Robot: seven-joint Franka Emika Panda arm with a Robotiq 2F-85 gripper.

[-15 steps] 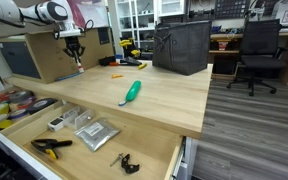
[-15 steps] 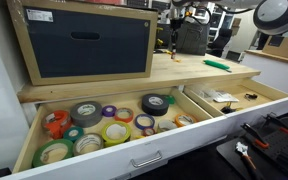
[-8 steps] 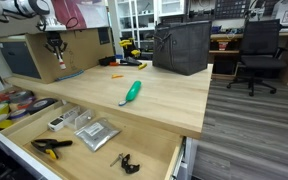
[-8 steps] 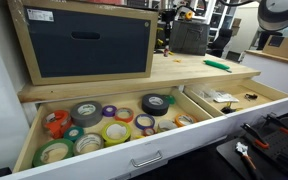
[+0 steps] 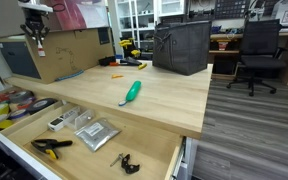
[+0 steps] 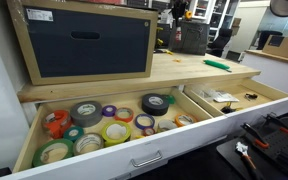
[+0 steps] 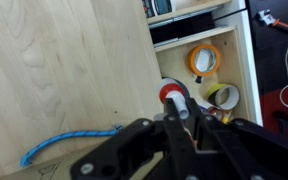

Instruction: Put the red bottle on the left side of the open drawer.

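Observation:
My gripper [image 5: 35, 38] hangs high at the far left, in front of the brown box [image 5: 64, 55]. In the wrist view the gripper [image 7: 177, 112] is shut on the red bottle [image 7: 176, 100], a slim bottle whose pale end sticks out between the fingers. The open drawer [image 5: 149, 140] runs along the desk's near edge. In an exterior view its white front [image 6: 134, 155] shows, with tape rolls in one half and tools in the other. The wrist view looks down on tape rolls in the drawer [image 7: 234, 60]. The gripper can be made out in the exterior view facing the drawer front.
A teal-green tool [image 5: 131, 92] lies on the desktop and also shows in an exterior view [image 6: 217, 64]. A black bag [image 5: 181, 45] stands at the back. The dark-fronted box [image 6: 84, 42] sits above the tape rolls. A blue cord [image 7: 69, 145] lies on the desk.
My gripper has moved steadily to the left and a little higher along the back of the desk, still holding the bottle.

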